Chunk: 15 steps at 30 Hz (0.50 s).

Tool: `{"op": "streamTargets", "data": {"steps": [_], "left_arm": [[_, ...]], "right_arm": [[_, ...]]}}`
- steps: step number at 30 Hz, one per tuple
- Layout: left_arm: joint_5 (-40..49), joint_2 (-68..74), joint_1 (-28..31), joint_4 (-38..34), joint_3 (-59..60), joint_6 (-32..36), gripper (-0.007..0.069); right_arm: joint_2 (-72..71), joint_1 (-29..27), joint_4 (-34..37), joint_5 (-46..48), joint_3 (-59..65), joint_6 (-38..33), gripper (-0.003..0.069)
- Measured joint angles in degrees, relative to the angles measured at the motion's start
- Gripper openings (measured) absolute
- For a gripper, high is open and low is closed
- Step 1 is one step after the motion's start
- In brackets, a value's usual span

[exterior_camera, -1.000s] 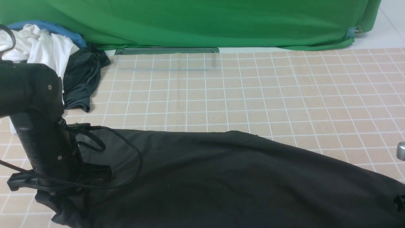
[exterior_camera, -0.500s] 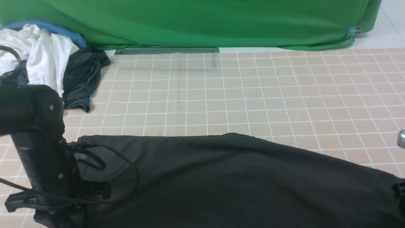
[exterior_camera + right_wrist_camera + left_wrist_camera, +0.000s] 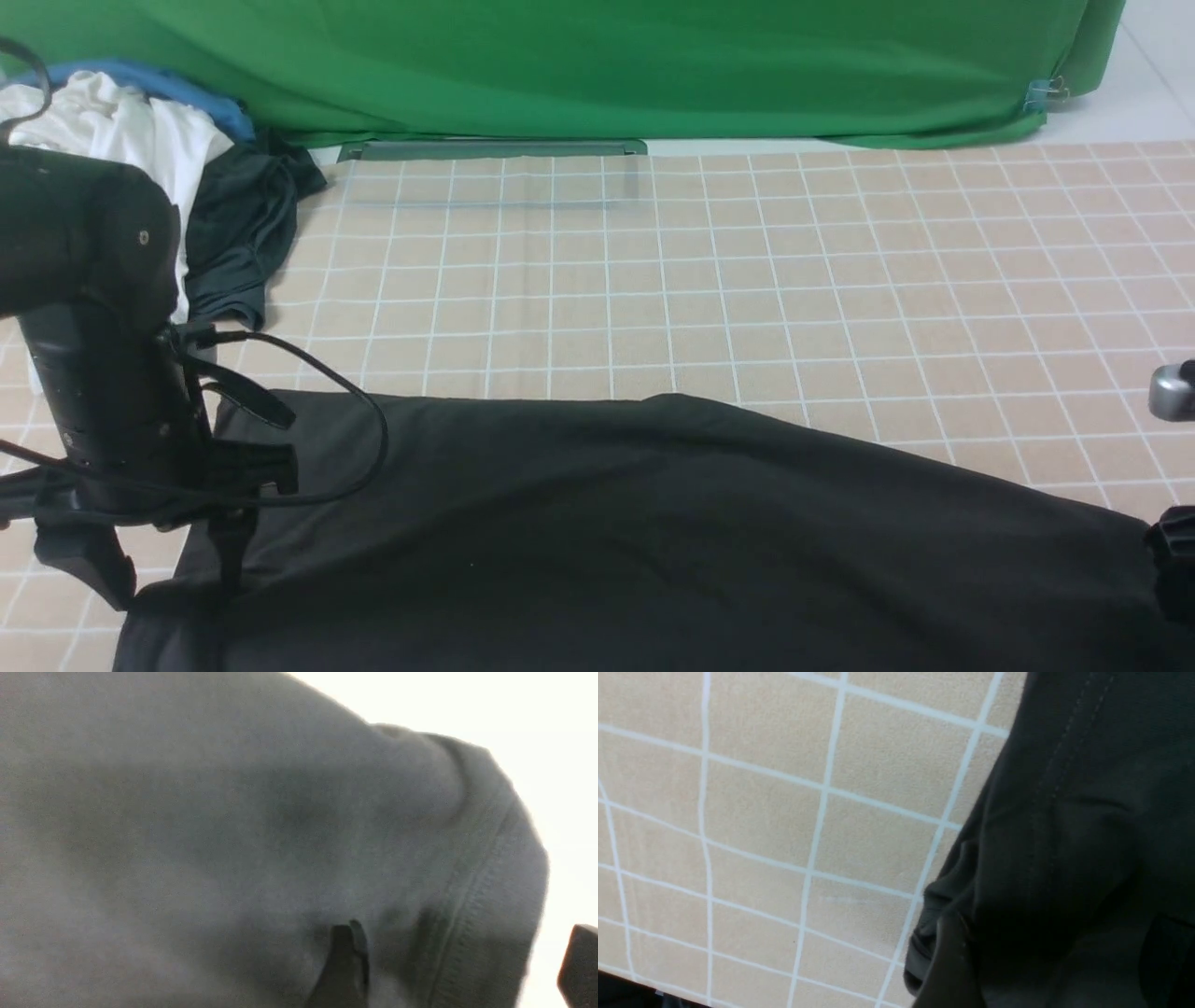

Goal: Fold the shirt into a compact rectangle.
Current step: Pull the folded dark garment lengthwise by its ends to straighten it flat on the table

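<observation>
Our left claw [image 3: 1057, 947] and right claw [image 3: 462, 942] both gape over the shirt [image 3: 653, 523].
Its long axis runs between them, across the table [image 3: 747, 280].

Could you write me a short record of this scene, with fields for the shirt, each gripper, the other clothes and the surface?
shirt: black, lying flat as a long band across the near side
left gripper: open, over the shirt's left end
right gripper: open, at the shirt's right end
other clothes: white garment, dark grey garment, blue garment, piled far left
surface: beige cover with white grid
</observation>
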Motion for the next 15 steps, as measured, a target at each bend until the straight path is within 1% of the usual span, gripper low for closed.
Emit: {"op": "streamTargets", "data": {"steps": [5,12,13,15], "left_arm": [[0.1,0.0,0.0,0.0,0.0,0.0,0.0486],[0.1,0.0,0.0,-0.2,0.0,0.0,0.0486],[0.1,0.0,0.0,-0.2,0.0,0.0,0.0486],[0.1,0.0,0.0,-0.9,0.0,0.9,0.0486]], "right_arm": [[5.0,0.0,-0.5,-1.4,1.2,0.0,0.058],[7.2,0.0,-0.4,-0.6,0.0,-0.8,0.0571],[7.3,0.0,-0.1,-0.5,0.0,-1.3,0.0552],[7.5,0.0,0.7,-0.4,-0.2,-2.3,0.0453]]}}
